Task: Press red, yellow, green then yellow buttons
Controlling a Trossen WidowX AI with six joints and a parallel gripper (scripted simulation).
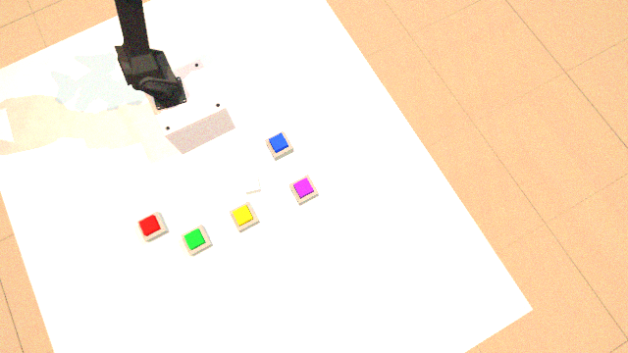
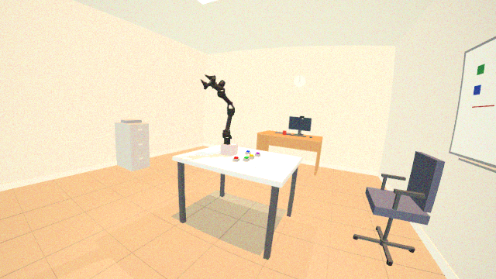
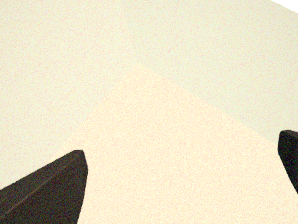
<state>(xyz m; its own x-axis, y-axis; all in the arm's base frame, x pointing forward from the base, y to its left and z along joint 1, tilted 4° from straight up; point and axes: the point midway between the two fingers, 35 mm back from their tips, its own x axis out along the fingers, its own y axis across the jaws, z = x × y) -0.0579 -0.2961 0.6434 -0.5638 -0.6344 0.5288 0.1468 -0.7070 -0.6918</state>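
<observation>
From the top view, I take the step in hand to be the first press. The red button (image 1: 149, 225) sits at about seven o'clock on the white table (image 1: 392, 255), with the green button (image 1: 194, 238) just beside it toward four o'clock. To do it well I'd bring the tip down square over red's centre, push until it bottoms out, then lift straight off, keeping wide of green. I count five buttons: one red, one green, one yellow button (image 1: 242, 215), one blue button (image 1: 279, 142), one magenta button (image 1: 303, 187). A faint pale block (image 1: 253, 185) lies at about one o'clock from yellow; I must not touch it.

From the exterior view, the gripper (image 2: 206, 82) is raised high, well apart from the buttons, and carries nothing.

In the wrist view I see only wall and ceiling; the fingers stand wide apart at the frame edges.
</observation>
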